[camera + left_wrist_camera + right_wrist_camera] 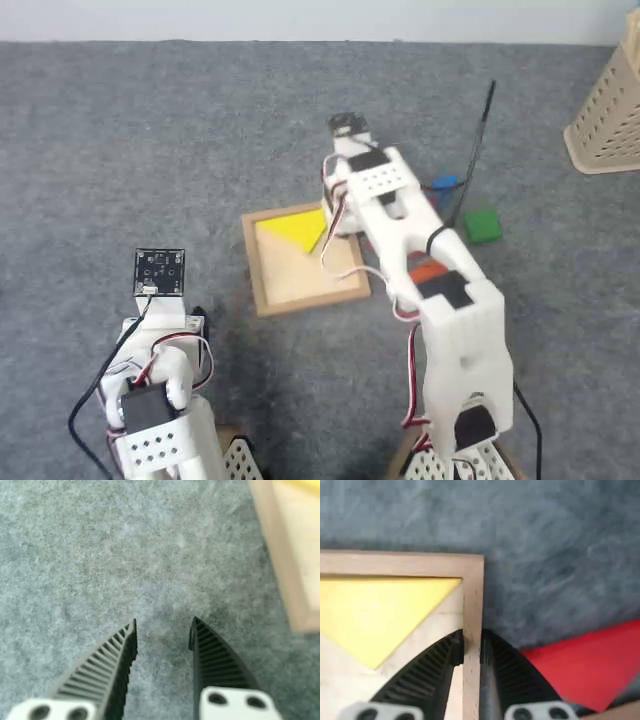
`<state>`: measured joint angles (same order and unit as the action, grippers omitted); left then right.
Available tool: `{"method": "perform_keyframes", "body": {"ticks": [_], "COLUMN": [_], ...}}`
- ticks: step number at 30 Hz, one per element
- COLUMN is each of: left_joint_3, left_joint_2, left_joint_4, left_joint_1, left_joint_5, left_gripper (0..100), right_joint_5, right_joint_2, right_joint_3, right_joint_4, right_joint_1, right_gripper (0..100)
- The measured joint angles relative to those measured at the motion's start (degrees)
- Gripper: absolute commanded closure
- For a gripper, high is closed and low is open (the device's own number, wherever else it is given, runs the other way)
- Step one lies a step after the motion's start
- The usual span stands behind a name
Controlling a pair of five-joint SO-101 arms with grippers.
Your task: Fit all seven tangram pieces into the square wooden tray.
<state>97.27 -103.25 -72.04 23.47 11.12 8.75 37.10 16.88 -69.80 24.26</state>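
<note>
The square wooden tray lies on grey carpet in front of the two arms, with one yellow triangle lying flat inside, a long edge against a wall near a corner, and the rest of its floor bare. The right gripper reaches over that corner, one finger inside the wall and one outside, pinched together on the wooden rim. A red piece rests on the carpet just beside the tray, outside that wall; a green piece and a blue piece lie farther out on the same side. The left gripper hangs over bare carpet near the tray's opposite side, its fingers apart and holding nothing. The task looks barely begun, and the step in hand appears to be shifting or steadying the tray by its wall. Done well, that means keeping the tray flat on the carpet and sliding it slowly, since any lift at the gripped corner could tip the yellow triangle out of its seat; the outer finger should also keep off the red piece, which could be nudged farther from reach.
</note>
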Motion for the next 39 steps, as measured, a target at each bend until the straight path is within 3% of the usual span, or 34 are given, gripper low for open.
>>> {"method": "perform_keyframes", "body": {"ticks": [4,9,16,25,33,39], "left_joint_3": [0.00,0.00,0.00,0.00,0.00,0.00], "left_joint_2": [0.00,0.00,0.00,0.00,0.00,0.00], "left_joint_4": [0.00,0.00,0.00,0.00,0.00,0.00], "left_joint_1": [0.00,0.00,0.00,0.00,0.00,0.00], "left_joint_5": [0.00,0.00,0.00,0.00,0.00,0.00], "left_gripper": [83,83,83,83,83,83], "right_joint_5": [0.00,0.09,0.88,0.79,0.88,0.26], "right_joint_2": [4.13,4.48,-0.53,-3.87,3.43,4.75], "right_joint_3": [6.15,7.74,7.74,7.74,8.35,9.49], "right_joint_4": [-2.55,-5.01,-10.46,-12.84,-12.92,-15.47], "right_joint_1": [-2.64,-3.08,-5.89,-7.74,-11.25,-11.34], "right_gripper": [95.4,86.8,78.5,77.9,77.7,68.6]}}
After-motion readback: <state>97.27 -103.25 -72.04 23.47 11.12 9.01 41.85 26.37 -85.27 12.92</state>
